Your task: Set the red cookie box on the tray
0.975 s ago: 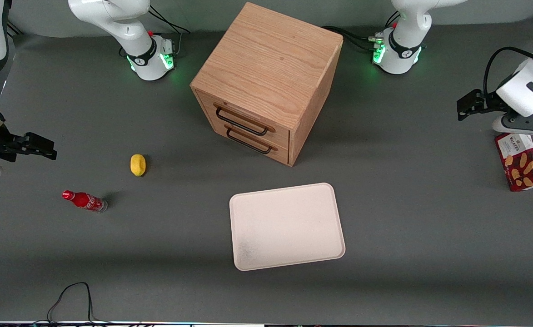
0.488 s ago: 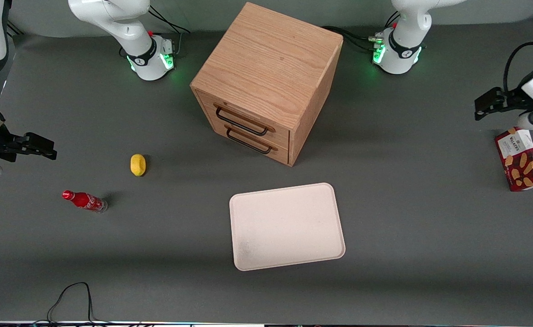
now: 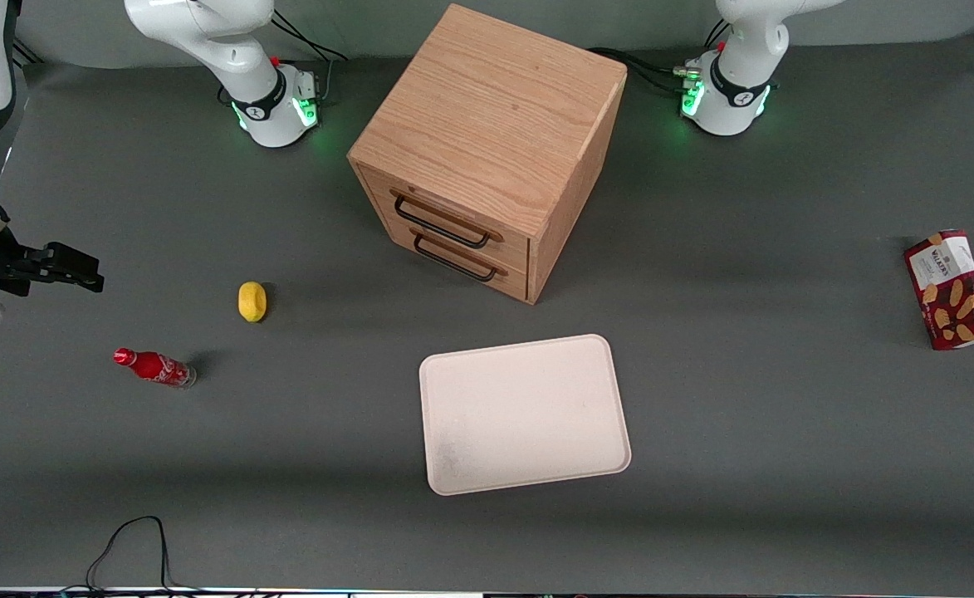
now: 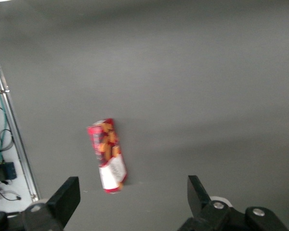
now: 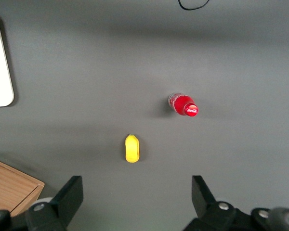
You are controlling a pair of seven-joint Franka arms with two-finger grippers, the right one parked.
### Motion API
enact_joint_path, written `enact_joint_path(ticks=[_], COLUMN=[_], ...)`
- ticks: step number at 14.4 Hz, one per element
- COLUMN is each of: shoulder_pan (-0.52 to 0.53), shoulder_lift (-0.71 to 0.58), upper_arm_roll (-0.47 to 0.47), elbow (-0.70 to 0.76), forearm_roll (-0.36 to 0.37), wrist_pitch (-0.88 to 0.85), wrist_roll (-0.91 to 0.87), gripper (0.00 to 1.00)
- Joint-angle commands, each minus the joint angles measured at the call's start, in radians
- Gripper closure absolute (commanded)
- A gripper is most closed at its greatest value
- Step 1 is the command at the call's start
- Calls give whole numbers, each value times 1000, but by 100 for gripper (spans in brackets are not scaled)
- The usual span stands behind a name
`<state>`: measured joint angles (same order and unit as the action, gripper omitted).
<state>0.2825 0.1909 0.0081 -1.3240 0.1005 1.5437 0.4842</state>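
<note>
While the gripper (image 4: 130, 192) hovered high above it, jaws spread wide and empty, the red cookie box (image 3: 951, 289) lay flat on the worktop (image 3: 752, 399), well apart from the tray (image 3: 523, 413), apparently awaiting a grasp.

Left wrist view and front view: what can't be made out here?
- Claw: out of frame in the front view; in the wrist view its open fingers are cut off by the edge, high above the table.
- Cookie box: label text too small in the front view, blurred in the wrist view.
- Tray: absent from the wrist view.
</note>
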Motion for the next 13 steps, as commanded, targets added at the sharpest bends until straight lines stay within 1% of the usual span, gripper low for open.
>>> enact_joint_path(ticks=[1,3,5,7,11,13], shoulder_pan=[99,168,222,245,262,280], shoulder_lift=[139,174,223,258,277,279], upper_arm_roll=[-7,-7,-10,-10,-7,-7], elbow=[178,178,180,178,160,70], forearm_roll=[1,-10,-45,-82,-88,-87], wrist_pitch=[-48,-27,-16,-11,5,109], wrist_roll=[135,207,281,355,360,356], gripper=[1,1,1,1,1,2])
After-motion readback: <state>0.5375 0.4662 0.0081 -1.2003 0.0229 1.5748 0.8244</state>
